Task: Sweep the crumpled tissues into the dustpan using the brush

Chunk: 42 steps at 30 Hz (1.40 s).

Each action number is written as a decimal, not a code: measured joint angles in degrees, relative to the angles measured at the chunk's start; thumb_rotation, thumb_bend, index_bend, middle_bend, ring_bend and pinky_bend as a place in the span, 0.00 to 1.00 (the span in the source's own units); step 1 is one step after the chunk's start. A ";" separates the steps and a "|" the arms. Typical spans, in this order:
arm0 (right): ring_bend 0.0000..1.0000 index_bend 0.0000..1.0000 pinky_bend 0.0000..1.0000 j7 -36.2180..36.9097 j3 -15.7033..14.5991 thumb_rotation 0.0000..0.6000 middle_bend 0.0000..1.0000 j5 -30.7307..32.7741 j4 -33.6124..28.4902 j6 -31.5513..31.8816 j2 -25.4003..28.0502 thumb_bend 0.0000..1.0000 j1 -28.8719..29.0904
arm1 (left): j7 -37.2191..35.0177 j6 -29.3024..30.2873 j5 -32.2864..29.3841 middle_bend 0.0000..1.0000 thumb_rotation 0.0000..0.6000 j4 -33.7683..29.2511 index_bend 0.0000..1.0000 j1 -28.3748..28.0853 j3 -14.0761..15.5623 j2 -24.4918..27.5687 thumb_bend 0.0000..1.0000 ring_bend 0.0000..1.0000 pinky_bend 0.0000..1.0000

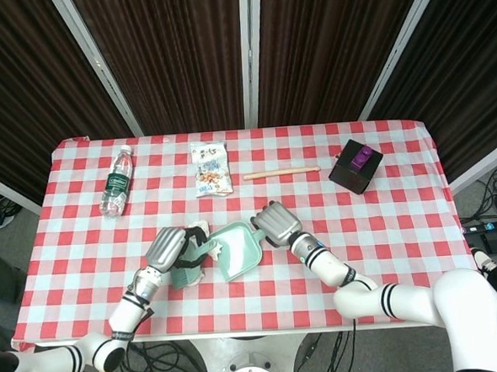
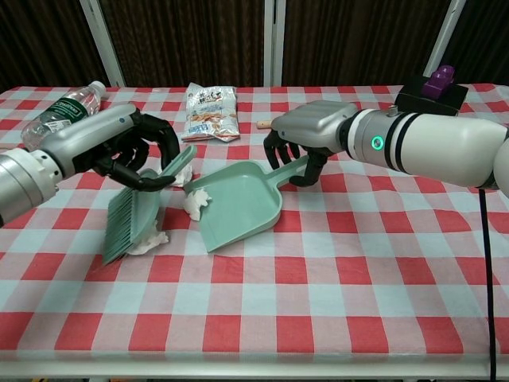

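1. Red-and-white checked cloth covers the table [image 2: 334,278], with dark curtains hanging behind it.
2. At the middle lies the green dustpan [image 2: 238,203], its mouth toward the near left edge; one crumpled tissue [image 2: 196,201] sits just at its left lip.
3. Right hand [image 2: 306,139] curls around the dustpan's handle at about 2 o'clock from the pan, fingers wrapped under it.
4. Left hand [image 2: 131,147] grips the green brush [image 2: 131,223] by its handle, bristles down on the cloth at 9 o'clock from the pan.
5. A second tissue [image 2: 151,241] lies against the bristles, partly hidden by them (a third may be behind the brush; I cannot tell).
6. Farther out, at 12 o'clock, a snack bag [image 2: 211,111] and a wooden stick [image 1: 281,173]; a water bottle [image 2: 65,107] at 10 o'clock; a black box [image 2: 432,91] with a purple piece at 2 o'clock.
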 measured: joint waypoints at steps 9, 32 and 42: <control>0.37 0.66 0.31 0.43 0.94 1.00 0.55 2.70 -0.24 -0.86 -0.26 0.61 0.98 | -3.63 -2.37 0.78 0.55 1.00 8.77 0.55 -4.19 -4.07 -6.77 0.54 0.74 0.91; 0.37 0.65 0.31 12.89 2.12 1.00 0.56 -2.76 1.67 -1.67 0.88 0.62 -1.53 | -16.03 1.63 3.96 0.55 1.00 7.07 0.57 -5.31 -6.88 -7.29 0.54 0.71 0.91; 0.38 0.66 0.31 13.10 2.12 1.00 0.57 -3.59 4.11 0.47 0.32 0.63 -2.74 | -20.09 3.46 4.73 0.55 1.00 5.79 0.58 -2.08 -5.48 1.56 0.54 0.70 0.90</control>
